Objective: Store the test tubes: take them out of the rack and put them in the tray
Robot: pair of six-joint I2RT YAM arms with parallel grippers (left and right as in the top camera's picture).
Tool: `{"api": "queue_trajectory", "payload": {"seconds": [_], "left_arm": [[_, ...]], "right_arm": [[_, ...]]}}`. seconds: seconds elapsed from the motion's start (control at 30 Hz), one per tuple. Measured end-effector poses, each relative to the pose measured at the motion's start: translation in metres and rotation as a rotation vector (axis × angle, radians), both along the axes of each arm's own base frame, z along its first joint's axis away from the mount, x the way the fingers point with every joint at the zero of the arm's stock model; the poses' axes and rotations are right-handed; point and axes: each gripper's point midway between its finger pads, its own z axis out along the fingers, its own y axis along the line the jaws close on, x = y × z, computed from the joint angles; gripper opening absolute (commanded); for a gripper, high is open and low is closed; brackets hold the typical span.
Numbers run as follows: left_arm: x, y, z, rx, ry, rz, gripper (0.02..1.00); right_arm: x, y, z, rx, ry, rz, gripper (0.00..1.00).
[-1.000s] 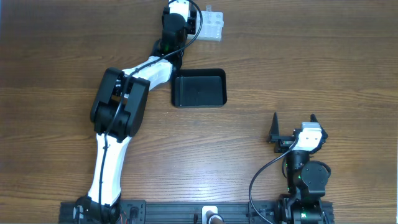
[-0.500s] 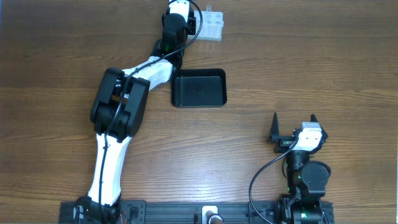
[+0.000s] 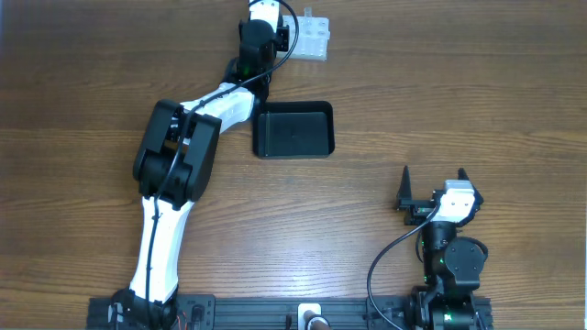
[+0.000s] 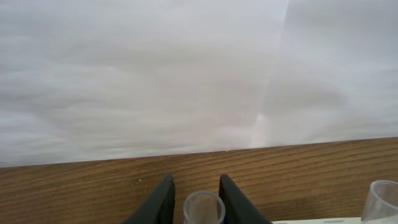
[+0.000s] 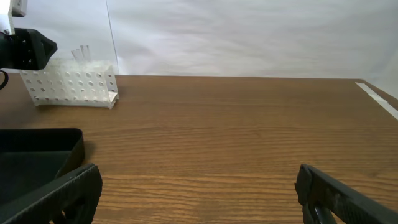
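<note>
A clear plastic rack [image 3: 314, 38] stands at the table's far edge, and from the right wrist view the rack [image 5: 71, 84] has a tube or two sticking up. My left gripper [image 4: 197, 202] is at the rack, its fingers tight on either side of a clear test tube [image 4: 204, 209] that stands upright between them. Another tube [image 4: 382, 199] stands beside it. From above, the left gripper [image 3: 278, 35] sits at the rack's left end. The black tray [image 3: 293, 130] lies just in front of the rack. My right gripper [image 3: 434, 174] rests open near its base, holding nothing.
A pale wall rises behind the table's far edge [image 4: 249, 152]. The black tray [image 5: 37, 152] appears left of the right gripper [image 5: 199, 174], with bare wood ahead. The left arm [image 3: 183, 147] stretches diagonally across the table's left half.
</note>
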Motion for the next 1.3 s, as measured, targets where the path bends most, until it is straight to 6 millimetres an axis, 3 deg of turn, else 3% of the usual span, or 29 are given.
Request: {"api": "queue_trajectory", "payload": {"seconds": [1.03, 1.17, 1.3], "left_arm": [[0.000, 0.000, 0.001, 0.000, -0.001, 0.000, 0.128], [0.000, 0.000, 0.007, -0.003, -0.008, 0.002, 0.117], [-0.001, 0.003, 0.028, -0.013, -0.039, 0.019, 0.108]], "right_arm": [[0.000, 0.000, 0.000, 0.000, 0.000, 0.000, 0.991], [0.000, 0.000, 0.000, 0.000, 0.000, 0.000, 0.993], [0.000, 0.000, 0.000, 0.001, 0.000, 0.000, 0.993]]}}
